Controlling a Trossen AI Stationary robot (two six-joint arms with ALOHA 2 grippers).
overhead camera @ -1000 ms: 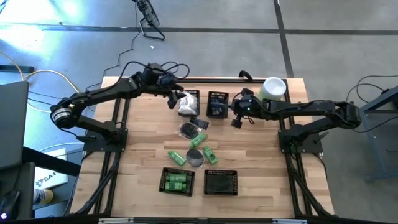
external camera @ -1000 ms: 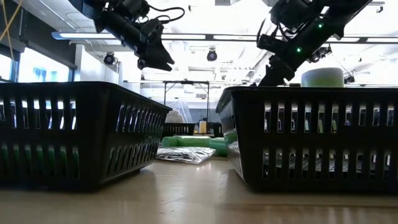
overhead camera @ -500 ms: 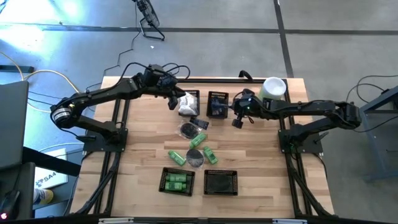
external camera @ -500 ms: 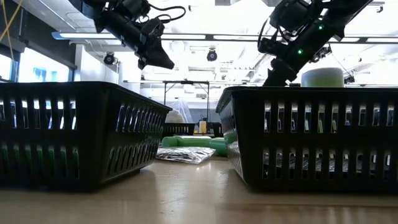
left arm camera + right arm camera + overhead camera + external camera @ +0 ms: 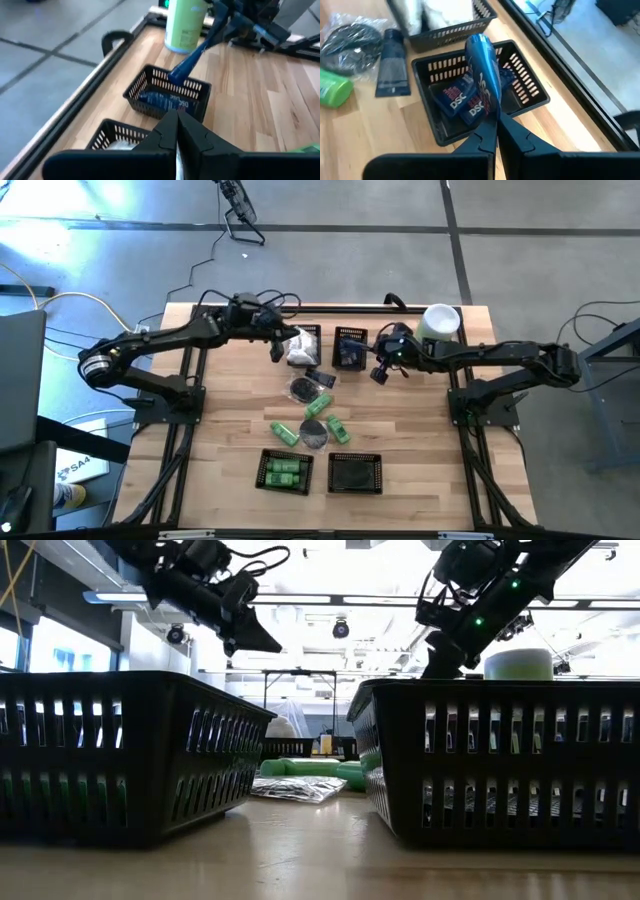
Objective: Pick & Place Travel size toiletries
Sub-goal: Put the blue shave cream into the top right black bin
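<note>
Since one second ago the left gripper (image 5: 277,345) has been drawn back slightly from the black mesh basket of white crinkly packets (image 5: 304,345) at the far side of the table (image 5: 420,430), and its fingers have been brought fully together; nothing is seen between them in the left wrist view. The right gripper (image 5: 491,131) is little changed in place: it hangs just beside the small black mesh basket of dark blue tubes (image 5: 485,95), with its fingers pinched on the tail end of a glossy dark blue tube (image 5: 484,67) that stands above that basket. The step in hand is judged to be the placing of this tube. It would be done well by carrying the tube over the middle of the basket, lowering it until it lies close on the tubes already inside, and only then parting the fingers, so that it is not dropped on the rim. White letters reading "DSC" are legible on the tubes in the basket; the print on the held tube is not readable. Bright green bottles (image 5: 336,429), a grey disc (image 5: 314,434) and clear-wrapped dark pieces (image 5: 300,388) are left loose at mid-table. The tall pale-green cylinder (image 5: 186,25) bears small print that cannot be read.
</note>
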